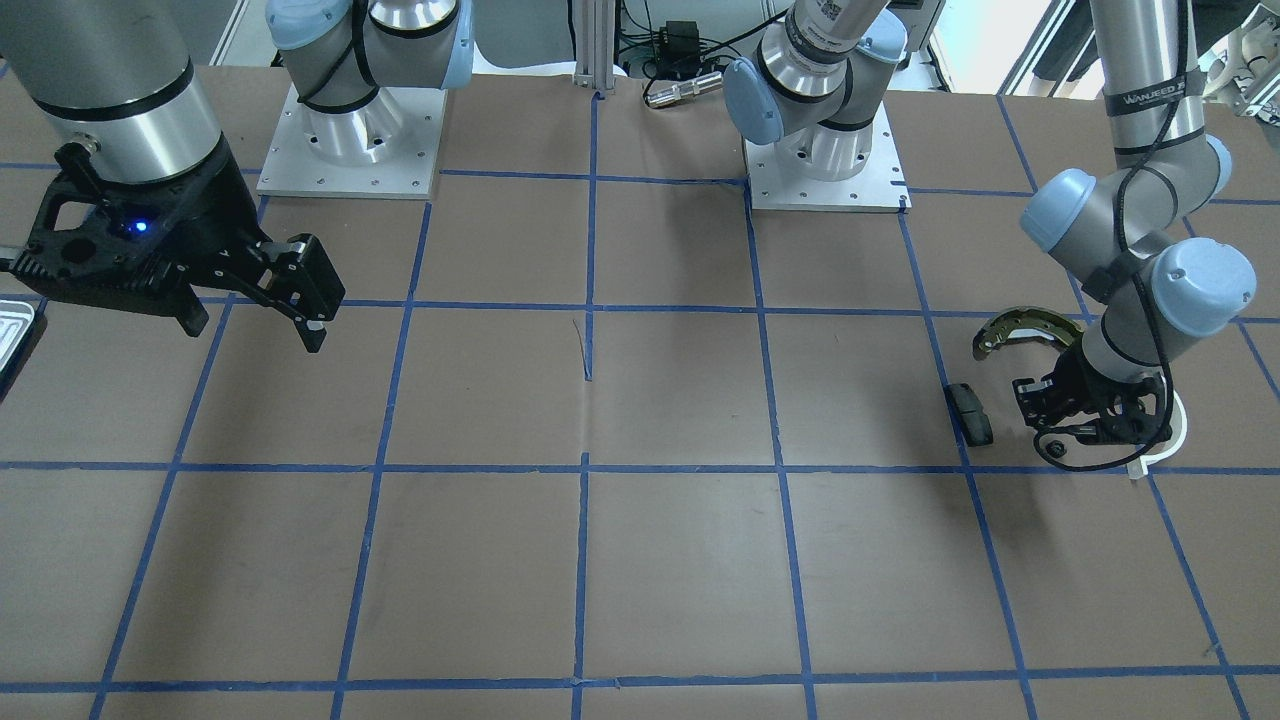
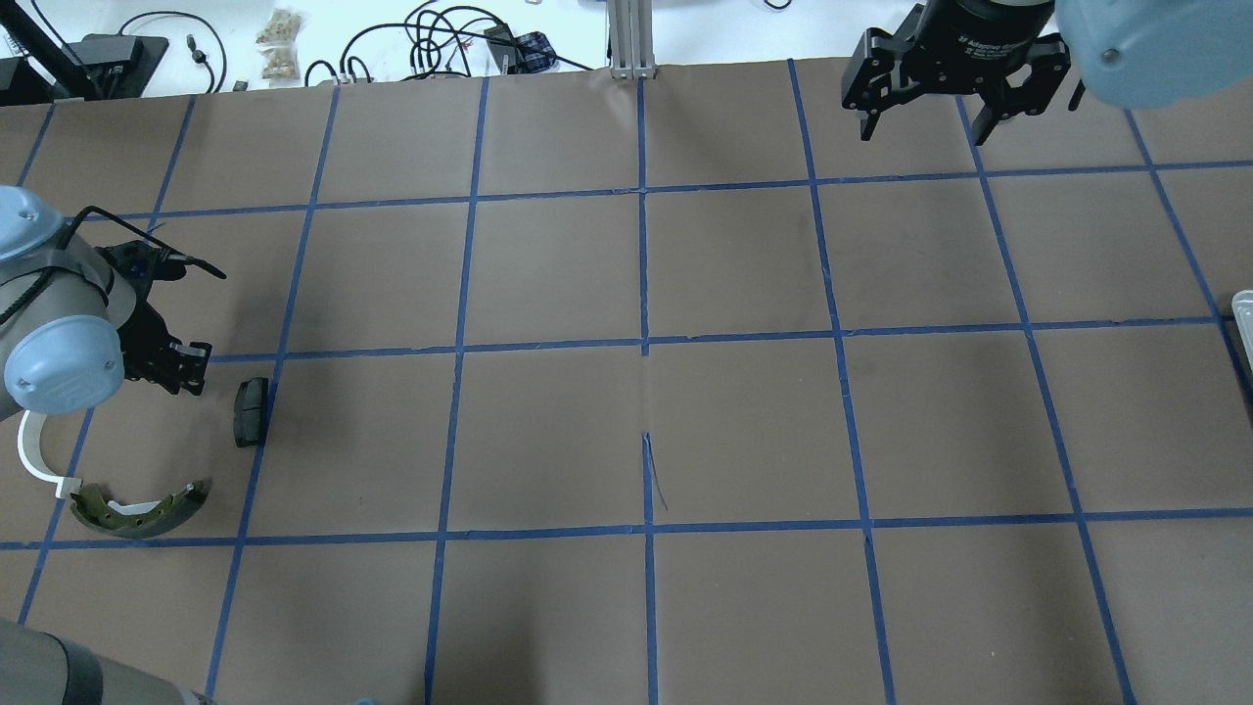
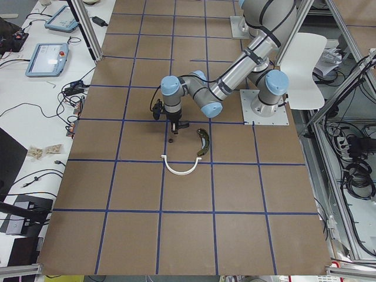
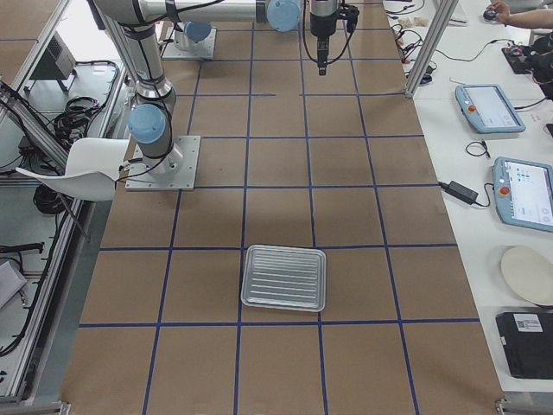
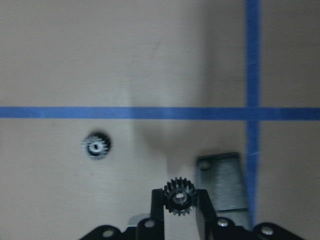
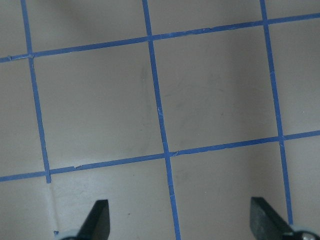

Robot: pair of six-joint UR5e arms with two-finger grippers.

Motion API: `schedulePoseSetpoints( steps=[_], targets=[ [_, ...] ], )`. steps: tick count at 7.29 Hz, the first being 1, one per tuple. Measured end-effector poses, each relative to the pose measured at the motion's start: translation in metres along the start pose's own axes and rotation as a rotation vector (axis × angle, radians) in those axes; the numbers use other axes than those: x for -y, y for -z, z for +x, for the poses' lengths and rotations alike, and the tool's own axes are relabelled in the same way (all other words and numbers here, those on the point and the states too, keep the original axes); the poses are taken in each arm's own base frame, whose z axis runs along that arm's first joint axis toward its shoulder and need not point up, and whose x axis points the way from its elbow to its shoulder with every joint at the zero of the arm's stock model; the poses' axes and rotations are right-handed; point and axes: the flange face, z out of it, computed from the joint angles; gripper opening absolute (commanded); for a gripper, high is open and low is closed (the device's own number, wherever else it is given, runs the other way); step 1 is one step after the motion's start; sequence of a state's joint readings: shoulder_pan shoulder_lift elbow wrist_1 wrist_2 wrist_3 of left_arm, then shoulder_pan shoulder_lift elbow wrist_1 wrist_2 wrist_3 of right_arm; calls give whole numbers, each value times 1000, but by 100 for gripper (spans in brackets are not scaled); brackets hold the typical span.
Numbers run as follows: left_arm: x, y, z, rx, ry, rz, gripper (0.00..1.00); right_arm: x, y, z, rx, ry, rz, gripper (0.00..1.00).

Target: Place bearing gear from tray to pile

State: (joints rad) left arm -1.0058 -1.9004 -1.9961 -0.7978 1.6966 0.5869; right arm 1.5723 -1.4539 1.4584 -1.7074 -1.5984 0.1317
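I log the left gripper (image 5: 180, 200) clamped on a bearing gear (image 5: 180, 194) over the pile (image 3: 202, 143), with a black pad (image 5: 222, 182), a second gear (image 5: 96, 145), a brake shoe (image 2: 147, 509) and a white half-ring (image 2: 34, 450) close by, and the right gripper (image 2: 922, 132) spread wide, the tray (image 4: 285, 252) well apart.

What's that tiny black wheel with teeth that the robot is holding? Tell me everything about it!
It is a small gear, dark and metal-looking, with short pointed teeth all round its rim and a round hole with a paler ring in the middle. Its flat face points at the wrist camera. The left tool is shut on it, one finger pressing each side. It sits low over the brown paper table; whether it touches the paper is unclear. A second gear lies apart on the table.
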Motion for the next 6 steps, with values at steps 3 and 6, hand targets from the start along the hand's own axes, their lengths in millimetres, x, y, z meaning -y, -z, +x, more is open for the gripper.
schedulePoseSetpoints(
  steps=[3,6],
  targets=[
    [1,-21,-8,-28,-7,-7,90,1,0,-1,5,-2,1,100],
    [8,-8,-12,-16,-8,10,100,1,0,-1,6,-2,1,100]
  ],
)
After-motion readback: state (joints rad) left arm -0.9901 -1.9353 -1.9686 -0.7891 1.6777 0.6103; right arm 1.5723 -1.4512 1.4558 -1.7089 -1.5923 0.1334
